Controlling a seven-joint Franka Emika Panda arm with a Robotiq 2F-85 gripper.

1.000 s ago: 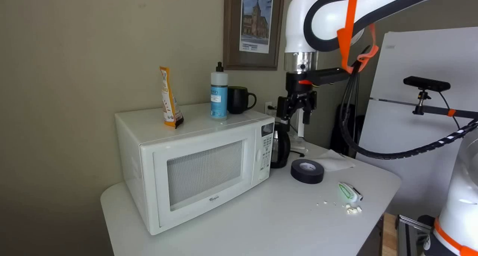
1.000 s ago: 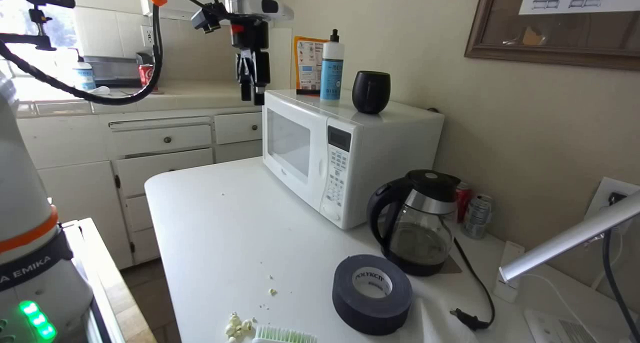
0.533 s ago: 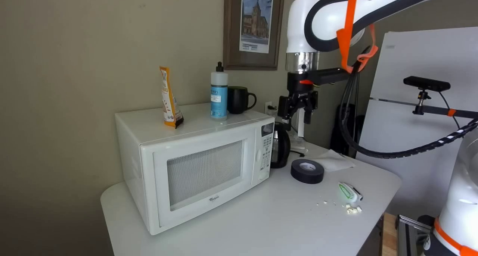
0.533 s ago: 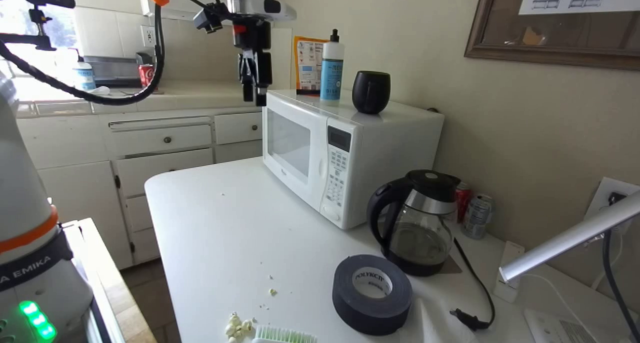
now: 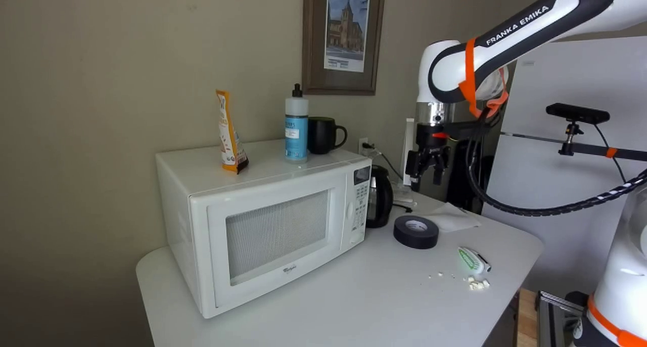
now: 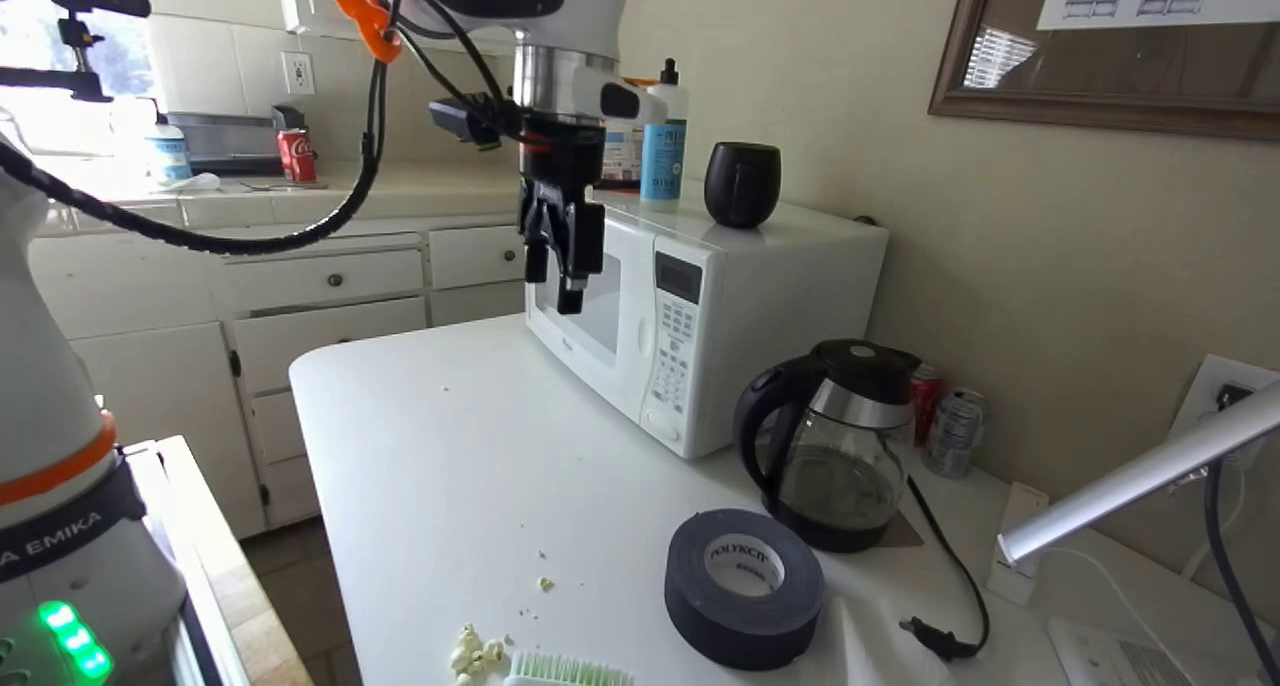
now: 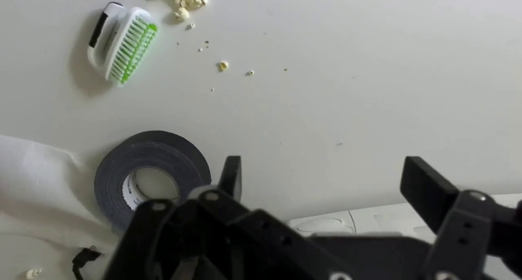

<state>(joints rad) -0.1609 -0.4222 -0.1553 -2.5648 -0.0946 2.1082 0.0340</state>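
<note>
Claw (image 7: 322,176) wide, near microwave (image 6: 700,316); cans (image 6: 955,434), perhaps soda, in exterior view, not wrist.

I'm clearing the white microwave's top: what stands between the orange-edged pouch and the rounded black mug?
A tall, black-capped, blue-labelled bottle stands there, in both exterior views.

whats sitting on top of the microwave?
An orange-edged pouch, a blue-labelled bottle and a black mug. In an exterior view the arm covers part of the pouch. The mug's wall hides its inner bottom, so contents can't be told.
</note>
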